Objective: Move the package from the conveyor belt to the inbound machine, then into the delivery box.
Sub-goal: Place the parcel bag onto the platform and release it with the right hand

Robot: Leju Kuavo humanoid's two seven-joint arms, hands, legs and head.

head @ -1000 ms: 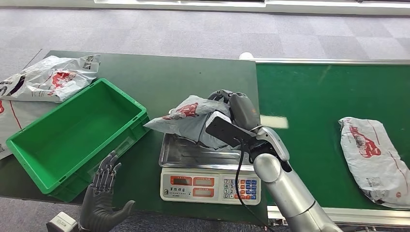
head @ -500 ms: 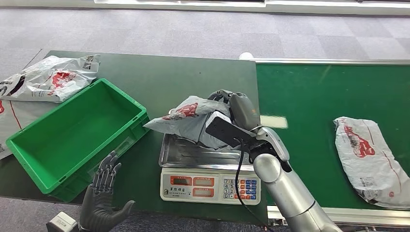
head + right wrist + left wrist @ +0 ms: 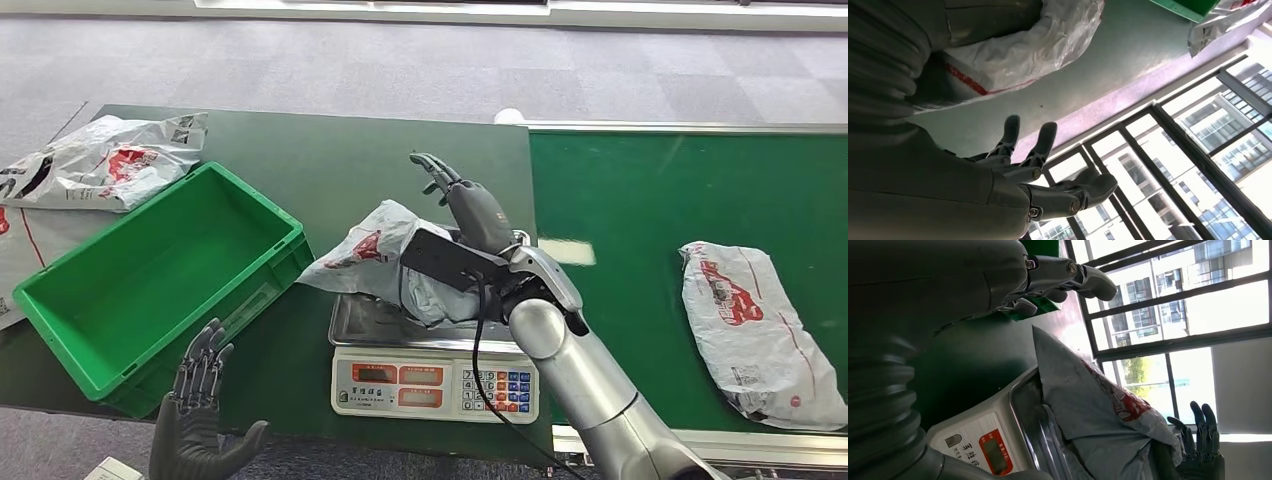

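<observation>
A grey mailer package [image 3: 375, 255] with a red print lies on the steel pan of the weighing scale [image 3: 435, 385], its left end hanging over the pan's edge. My right hand [image 3: 465, 200] hovers just behind and above the package with its fingers spread and nothing in them. In the right wrist view that hand [image 3: 1038, 175] is open beside the package [image 3: 1023, 45]. My left hand [image 3: 195, 420] is open low at the table's front edge, near the green delivery box [image 3: 258, 200]. The left wrist view shows the package [image 3: 1088, 405] on the scale [image 3: 983, 445].
A second grey package [image 3: 755, 330] lies on the green conveyor belt [image 3: 680, 190] at the right. More mailers [image 3: 105, 160] lie on the dark table behind the box's left side. The box holds nothing.
My right hand let go of the package, opened and lifted back. The package sagged onto the scale pan. The conveyor's package drifted left. My left hand moved slightly.
</observation>
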